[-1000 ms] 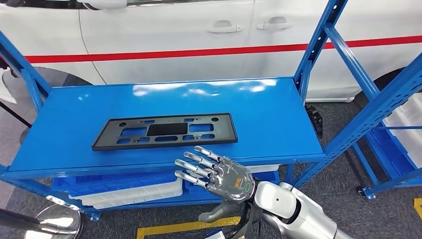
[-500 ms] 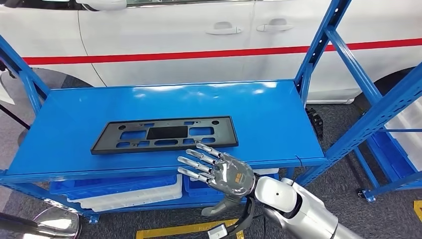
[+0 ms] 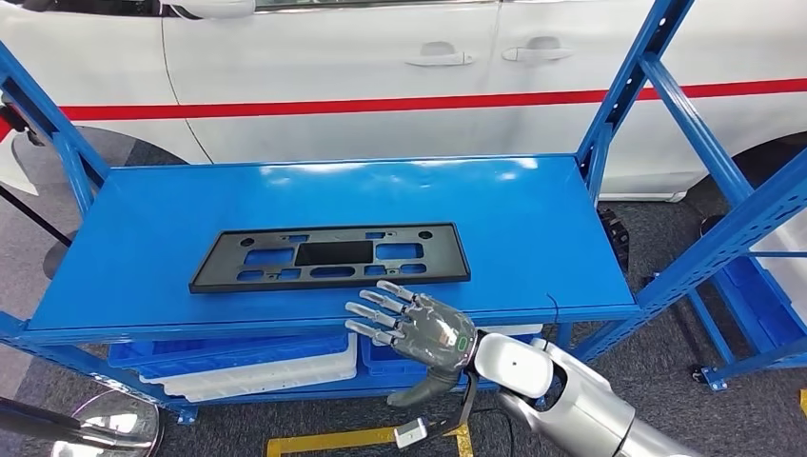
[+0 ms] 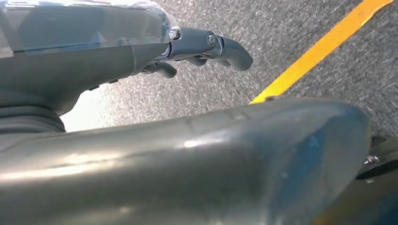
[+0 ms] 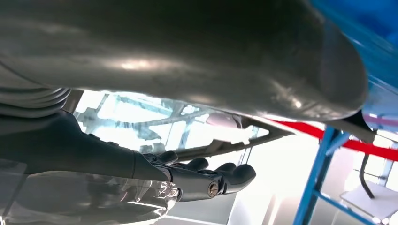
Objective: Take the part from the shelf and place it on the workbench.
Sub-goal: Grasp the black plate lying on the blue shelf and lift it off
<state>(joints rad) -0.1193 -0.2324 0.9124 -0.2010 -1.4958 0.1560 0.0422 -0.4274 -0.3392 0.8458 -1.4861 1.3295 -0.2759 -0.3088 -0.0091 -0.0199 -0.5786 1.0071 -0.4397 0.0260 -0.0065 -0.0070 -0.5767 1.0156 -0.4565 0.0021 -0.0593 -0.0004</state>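
On the blue shelf [image 3: 533,228], nearer its front edge than its back, the flat black part [image 3: 331,256] lies lengthwise. Just beside its front rim hovers the right robot hand [image 3: 419,328], fingers [image 3: 373,309] spread, holding nothing.

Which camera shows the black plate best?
The head view: the whole black plate lies flat on the blue shelf, just beyond the right robot hand. The wrist views give no clear look at it.
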